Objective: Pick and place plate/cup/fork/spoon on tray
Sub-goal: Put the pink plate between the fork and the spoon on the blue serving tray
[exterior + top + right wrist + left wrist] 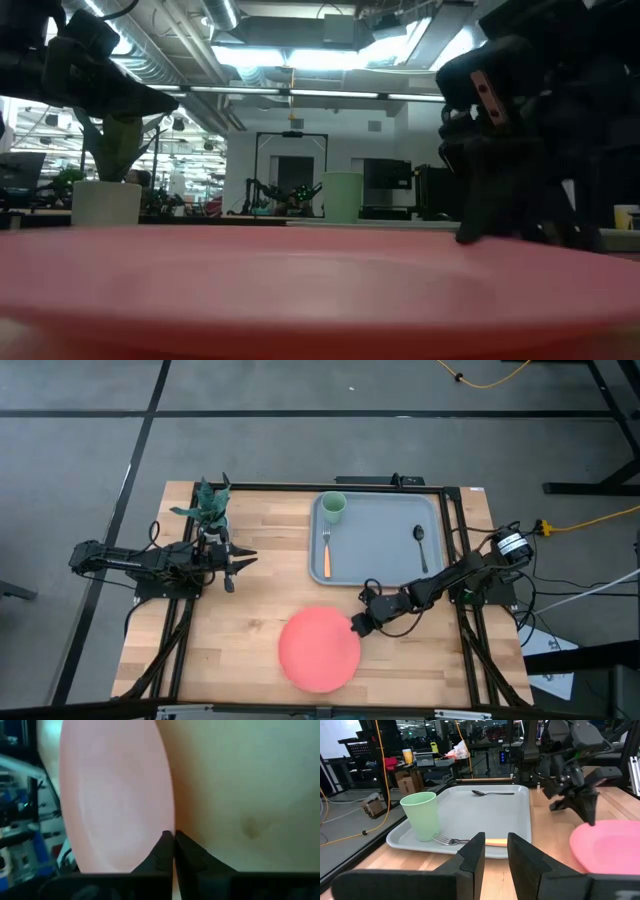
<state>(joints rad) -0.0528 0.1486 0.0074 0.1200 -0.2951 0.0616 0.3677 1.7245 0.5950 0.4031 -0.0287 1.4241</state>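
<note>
The coral-pink plate (318, 650) lies on the table near its front edge, in the middle. My right gripper (356, 626) is shut on the plate's far right rim; it also shows in the right wrist view (173, 837). The grey-blue tray (380, 565) lies at the far right. In it the light green cup (333, 506) stands upright at the far left corner, the orange-handled fork (326, 550) lies along the left side, and the dark spoon (421, 545) lies at the right. My left gripper (235, 570) waits left of the tray, empty, its fingers a narrow gap apart. My right gripper pinches the plate's rim (171, 822) between its two fingers, at the plate's far right edge. The fingers come slanting down from the table's right side. The plate's near part rests on the table; I cannot tell whether the held rim is raised.
A dark green plant figure (210, 505) in a white pot stands at the far left, just beyond my left gripper. The middle of the tray between fork and spoon is bare (375, 535). Bare wood lies between plate and tray.
</note>
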